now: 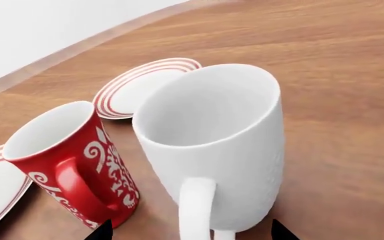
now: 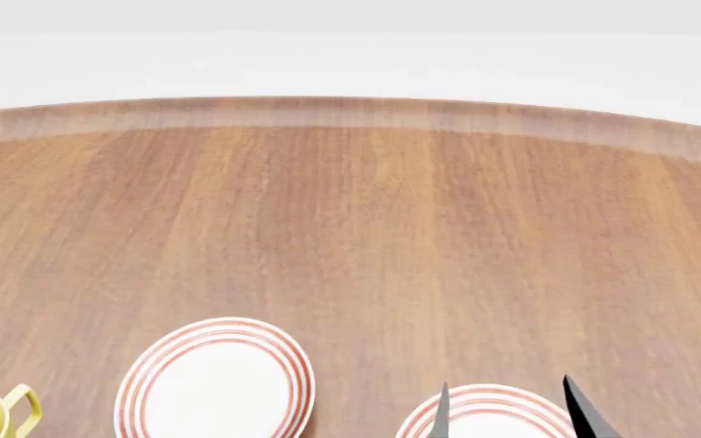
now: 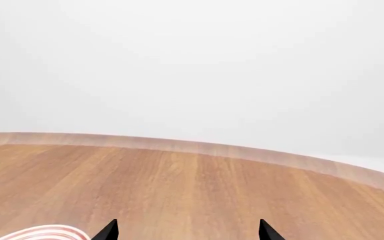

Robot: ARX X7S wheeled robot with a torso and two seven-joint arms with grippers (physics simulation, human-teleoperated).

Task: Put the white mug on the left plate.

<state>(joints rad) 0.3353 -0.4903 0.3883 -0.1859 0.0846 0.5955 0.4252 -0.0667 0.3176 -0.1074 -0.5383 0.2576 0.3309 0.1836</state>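
Wood table, blank white surround.

Big brown wooden tabletop (image 2: 363,237), grain running from 6 toward 12 o'clock in the head view, fills nearly all of that view. Far edge curves, so the top looks round or oval, with a lighter band along the rim (image 2: 350,114) at 12 o'clock. Same pale rim strip shows in the right wrist view (image 3: 199,146) and the left wrist view (image 1: 78,50). Beyond the edge only a flat white backdrop (image 3: 192,65); cannot tell wall from floor. No windows or other furniture seen. Light soft and even, faint sheen on the wood, weak shadows.
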